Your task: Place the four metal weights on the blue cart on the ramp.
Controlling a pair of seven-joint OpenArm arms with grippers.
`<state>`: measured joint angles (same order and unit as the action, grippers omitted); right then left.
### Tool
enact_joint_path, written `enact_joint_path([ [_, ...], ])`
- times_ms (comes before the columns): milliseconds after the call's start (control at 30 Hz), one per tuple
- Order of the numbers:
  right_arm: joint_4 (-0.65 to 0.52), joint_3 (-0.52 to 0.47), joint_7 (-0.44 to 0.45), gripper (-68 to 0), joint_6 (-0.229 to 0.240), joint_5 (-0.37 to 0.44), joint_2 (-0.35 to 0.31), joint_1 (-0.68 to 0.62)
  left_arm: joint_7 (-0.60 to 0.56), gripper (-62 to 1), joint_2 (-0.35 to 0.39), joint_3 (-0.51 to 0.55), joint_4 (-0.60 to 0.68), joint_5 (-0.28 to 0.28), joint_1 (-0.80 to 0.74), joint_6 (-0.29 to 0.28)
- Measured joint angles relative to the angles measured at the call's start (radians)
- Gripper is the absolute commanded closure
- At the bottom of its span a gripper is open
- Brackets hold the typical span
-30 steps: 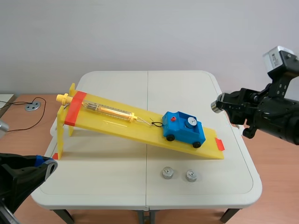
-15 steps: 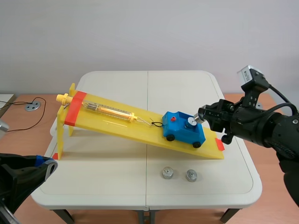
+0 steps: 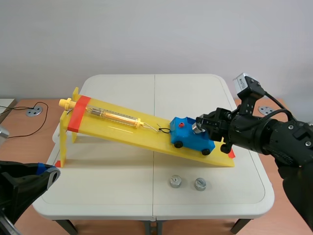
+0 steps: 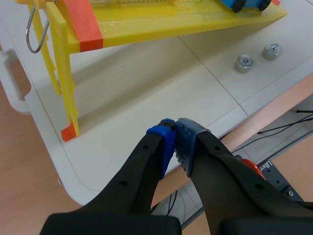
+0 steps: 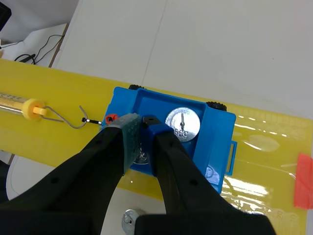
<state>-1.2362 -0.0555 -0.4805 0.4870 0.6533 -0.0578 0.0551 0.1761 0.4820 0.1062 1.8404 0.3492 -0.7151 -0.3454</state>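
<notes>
Silver weight [image 5: 182, 125] in blue cart [image 5: 217, 142] | right wrist view | scene: gripper [image 3: 198, 126] covers

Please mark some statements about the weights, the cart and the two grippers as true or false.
1. Two loose weights lie on the table in front of the ramp. True.
2. The blue cart is empty. False: one weight sits in it.
3. The right gripper has its jaws shut on another weight above the cart. True.
4. The left gripper has its jaws wide open. False: they are shut on nothing.
5. The cart stands at the ramp's upper end. False: it is near the lower end.
</notes>
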Motion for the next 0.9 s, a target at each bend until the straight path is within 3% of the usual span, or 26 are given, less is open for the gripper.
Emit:
enact_joint_path([
  [267,0.058,0.000,0.006,-1.0,-0.001,-0.006,0.020,0.002,0.000,-2.7,0.000,0.000,0.000,0.000,0.000,0.000],
  [600,0.058,-0.003,0.011,-22.2,0.005,-0.014,0.019,0.003,0.000,-2.7,0.000,0.000,0.000,0.000,0.000,0.000],
  [733,0.058,-0.043,0.011,-26.0,0.066,-0.014,0.019,0.003,0.000,-2.7,0.000,0.000,0.000,0.000,0.000,0.000],
  [900,0.043,-0.099,0.012,-26.2,0.179,-0.013,0.005,-0.005,0.000,-2.7,0.000,0.000,0.000,0.000,0.000,0.000],
])
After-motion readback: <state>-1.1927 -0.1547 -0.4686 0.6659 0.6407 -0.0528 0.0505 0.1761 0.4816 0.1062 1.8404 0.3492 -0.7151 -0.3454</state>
